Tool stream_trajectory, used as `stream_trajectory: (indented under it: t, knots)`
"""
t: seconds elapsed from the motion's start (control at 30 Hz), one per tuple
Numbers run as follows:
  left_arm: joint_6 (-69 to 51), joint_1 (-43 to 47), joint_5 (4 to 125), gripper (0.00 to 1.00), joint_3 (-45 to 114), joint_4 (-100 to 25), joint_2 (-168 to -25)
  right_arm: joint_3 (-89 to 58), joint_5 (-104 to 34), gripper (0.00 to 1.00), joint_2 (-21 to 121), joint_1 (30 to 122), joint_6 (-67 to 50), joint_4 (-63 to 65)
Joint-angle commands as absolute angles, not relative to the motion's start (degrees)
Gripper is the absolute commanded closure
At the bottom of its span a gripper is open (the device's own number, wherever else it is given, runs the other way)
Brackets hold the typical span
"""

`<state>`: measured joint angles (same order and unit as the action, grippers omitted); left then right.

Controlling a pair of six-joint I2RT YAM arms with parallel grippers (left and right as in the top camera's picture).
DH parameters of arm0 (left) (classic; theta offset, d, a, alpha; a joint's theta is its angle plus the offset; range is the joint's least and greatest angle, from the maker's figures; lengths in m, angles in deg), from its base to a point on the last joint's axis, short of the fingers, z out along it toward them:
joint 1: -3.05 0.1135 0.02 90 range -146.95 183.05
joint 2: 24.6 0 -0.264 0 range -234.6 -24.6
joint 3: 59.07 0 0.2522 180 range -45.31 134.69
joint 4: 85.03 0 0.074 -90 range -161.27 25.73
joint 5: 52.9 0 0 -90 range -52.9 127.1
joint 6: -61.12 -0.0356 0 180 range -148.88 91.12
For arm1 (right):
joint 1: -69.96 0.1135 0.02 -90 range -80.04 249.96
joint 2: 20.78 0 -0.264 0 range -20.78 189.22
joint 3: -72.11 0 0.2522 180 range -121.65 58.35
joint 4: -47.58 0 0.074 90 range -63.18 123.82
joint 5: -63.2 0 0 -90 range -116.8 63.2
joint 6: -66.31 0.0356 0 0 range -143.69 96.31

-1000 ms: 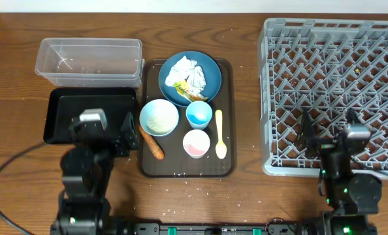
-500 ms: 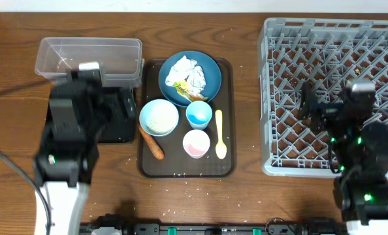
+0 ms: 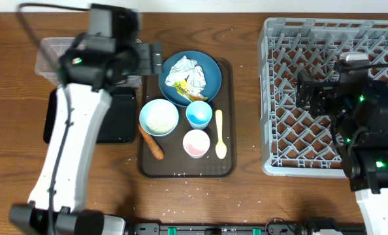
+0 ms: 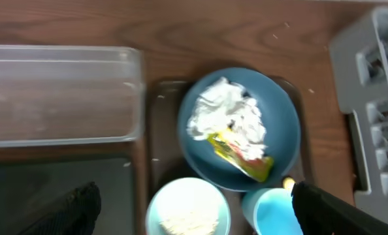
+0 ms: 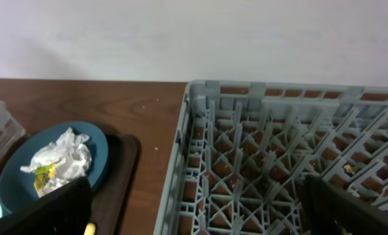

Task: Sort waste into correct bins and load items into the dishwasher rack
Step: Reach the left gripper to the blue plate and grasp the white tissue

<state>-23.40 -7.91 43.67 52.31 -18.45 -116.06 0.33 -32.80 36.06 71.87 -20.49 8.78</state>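
The crumpled white tissue (image 4: 230, 117) lies on the dark blue plate (image 4: 282, 127) at the far end of the brown tray (image 3: 181, 166), near the far edge of the table (image 3: 246, 196). The left gripper (image 3: 153, 60) hovers beside it, fingers spread wide and holding nothing. I'd drop straight down and pinch only tissue, leaving the yellow-green scraps (image 4: 243, 156). The right gripper (image 3: 305, 93) hangs over the rack (image 3: 311, 39) by the right edge, wide open and empty. I can read no lettering anywhere

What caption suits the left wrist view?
Open left gripper hovers over dark blue plate carrying crumpled tissue and yellow-green scraps; clear tub beside.
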Motion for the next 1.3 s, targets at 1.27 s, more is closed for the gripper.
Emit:
stream_trajectory:
  t: [1.27]
  knots:
    - [-20.65, -19.91, 32.13, 0.2, 53.49, -43.76, -156.8, -0.78, -33.9, 0.01, 36.6, 72.61, -19.88, -2.91]
